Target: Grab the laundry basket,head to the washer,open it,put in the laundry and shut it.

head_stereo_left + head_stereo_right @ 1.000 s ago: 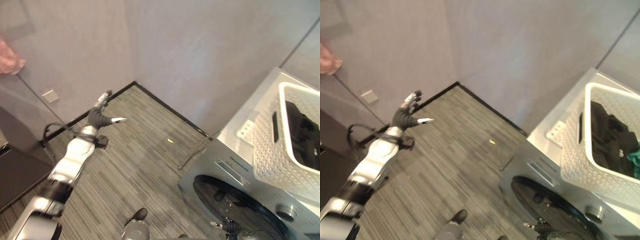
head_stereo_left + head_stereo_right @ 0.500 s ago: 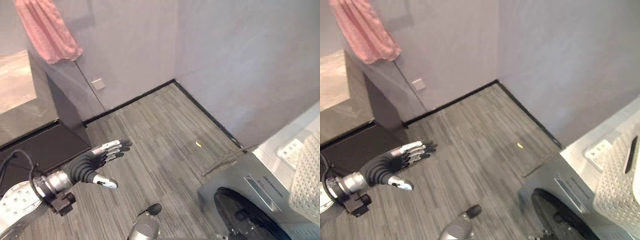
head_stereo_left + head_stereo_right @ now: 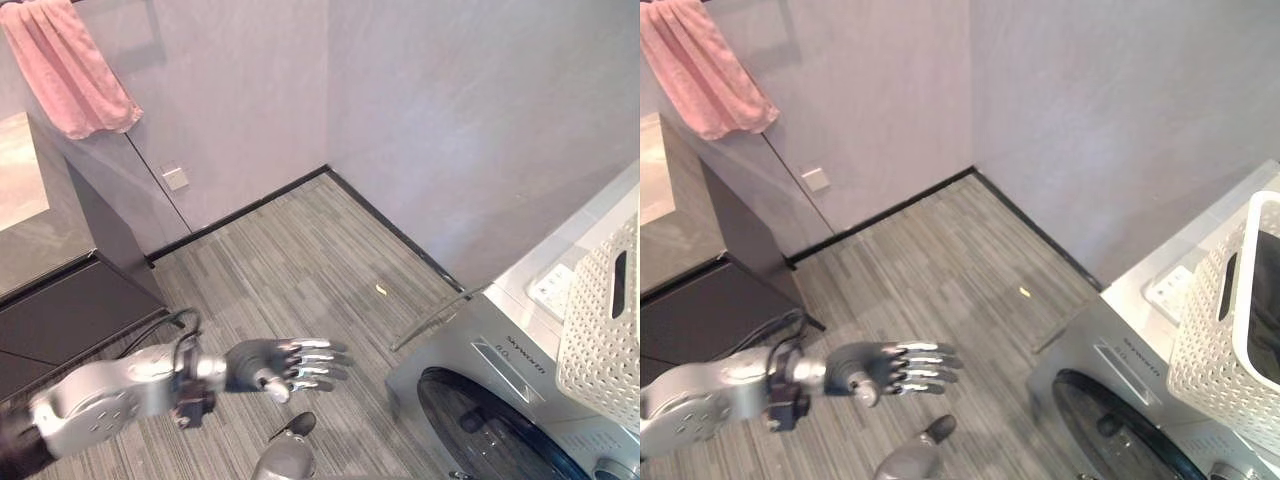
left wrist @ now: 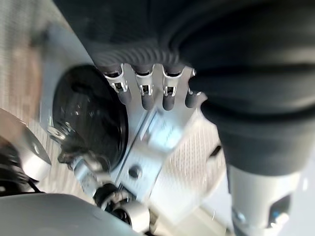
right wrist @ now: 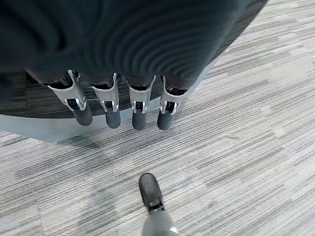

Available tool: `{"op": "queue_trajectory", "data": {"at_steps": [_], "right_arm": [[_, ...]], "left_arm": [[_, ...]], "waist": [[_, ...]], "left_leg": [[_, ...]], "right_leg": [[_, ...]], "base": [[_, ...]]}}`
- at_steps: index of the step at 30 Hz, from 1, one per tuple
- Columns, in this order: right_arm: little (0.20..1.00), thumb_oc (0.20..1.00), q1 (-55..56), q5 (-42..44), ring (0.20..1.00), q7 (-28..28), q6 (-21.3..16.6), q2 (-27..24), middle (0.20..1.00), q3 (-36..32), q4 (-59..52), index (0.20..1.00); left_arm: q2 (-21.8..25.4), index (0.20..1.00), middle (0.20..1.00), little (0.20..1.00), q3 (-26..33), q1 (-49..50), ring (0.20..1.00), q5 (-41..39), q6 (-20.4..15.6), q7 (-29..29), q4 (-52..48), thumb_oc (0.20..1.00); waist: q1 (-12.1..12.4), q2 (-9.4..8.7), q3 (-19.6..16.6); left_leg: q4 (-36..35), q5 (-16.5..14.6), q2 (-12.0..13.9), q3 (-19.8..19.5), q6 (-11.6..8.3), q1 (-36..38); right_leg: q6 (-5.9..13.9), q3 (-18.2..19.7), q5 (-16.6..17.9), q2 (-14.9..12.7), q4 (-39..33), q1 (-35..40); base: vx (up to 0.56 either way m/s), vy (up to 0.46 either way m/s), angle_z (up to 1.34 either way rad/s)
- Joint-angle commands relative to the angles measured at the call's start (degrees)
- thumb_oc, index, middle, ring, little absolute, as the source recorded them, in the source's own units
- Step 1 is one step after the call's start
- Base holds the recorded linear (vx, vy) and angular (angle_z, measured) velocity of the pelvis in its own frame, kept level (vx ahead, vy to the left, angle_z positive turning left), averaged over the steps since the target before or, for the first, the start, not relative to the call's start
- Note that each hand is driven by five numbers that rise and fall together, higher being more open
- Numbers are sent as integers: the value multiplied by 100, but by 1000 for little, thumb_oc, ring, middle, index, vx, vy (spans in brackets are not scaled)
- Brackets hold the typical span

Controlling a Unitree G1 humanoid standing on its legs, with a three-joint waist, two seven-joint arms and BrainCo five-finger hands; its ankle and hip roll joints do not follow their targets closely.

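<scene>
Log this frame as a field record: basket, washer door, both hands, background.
basket: white laundry basket sits on top of the washer, dark laundry inside
washer door: round dark door looks shut
left hand: open, fingers straight, held out over the grey floor, holding nothing, apart from the washer
right hand: seen in its wrist view, fingers relaxed, holding nothing, above the floor
background: pink towel hanging on the wall, dark cabinet below it
step: door not yet opened
</scene>
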Motion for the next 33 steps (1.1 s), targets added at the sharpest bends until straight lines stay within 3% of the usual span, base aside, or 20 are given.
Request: {"op": "queue_trajectory", "data": {"at_steps": [1, 10, 15, 16, 24, 26, 33], "right_arm": [[1000, 1000, 438, 80, 1000, -90, 116, -53, 1000, -360, -94, 1000], [1000, 1000, 749, 200, 1000, -160, 393, -171, 1000, -694, 349, 1000], [1000, 1000, 745, 281, 1000, -156, 449, -176, 1000, -729, 380, 1000], [1000, 1000, 744, 375, 1000, -181, 455, -170, 1000, -728, 335, 1000], [1000, 1000, 787, 683, 1000, -203, 467, -152, 1000, -764, 151, 1000], [1000, 1000, 923, 748, 1000, -183, 479, -251, 1000, -806, 140, 1000], [1000, 1000, 1160, 828, 1000, -131, 492, -437, 1000, -958, 124, 1000]], "left_arm": [[167, 1000, 1000, 1000, 582, 851, 1000, -88, -522, -57, -236, 1000], [-907, 1000, 1000, 1000, 0, -84, 1000, -44, -745, 211, -42, 1000], [-1363, 1000, 1000, 1000, -97, -240, 1000, -115, -788, 303, 0, 1000], [-1675, 1000, 1000, 1000, -160, -340, 1000, -141, -818, 360, 66, 1000], [-2571, 1000, 1000, 1000, -29, -438, 1000, -208, -1043, 718, 331, 1000], [-2962, 1000, 1000, 1000, -108, -646, 1000, -116, -1110, 820, 528, 1000], [-3423, 1000, 1000, 1000, -264, -893, 1000, 84, -1164, 879, 927, 1000]], "waist": [[84, -1, -50], [-236, -99, 17], [-342, -131, 34], [-422, -151, 34], [-623, -219, -4], [-778, -263, -36], [-990, -280, -31]], "left_leg": [[-823, 770, 30, -76, 141, -230], [-693, 517, 273, 203, 158, 38], [-558, 576, 198, 240, 204, 2], [-535, 534, 223, 297, 220, 39], [-613, 458, 290, 523, 277, 176], [-660, 487, 264, 610, 307, 189], [-761, 467, 336, 815, 327, 286]], "right_leg": [[-126, 257, -346, 139, 96, 57], [-144, 704, -309, 264, -40, 205], [-125, 780, -150, 191, -40, 149], [-131, 874, -142, 205, -40, 137], [-111, 1198, -85, 174, -40, 52], [-79, 1293, -39, 129, -40, -19], [-18, 1511, 41, 94, -40, -115]], "base": [[-27, -20, -40], [-20, -32, -24], [-46, 49, -11], [-7, -15, -17], [2, 5, -23], [10, 29, -32], [13, 0, -15]]}}
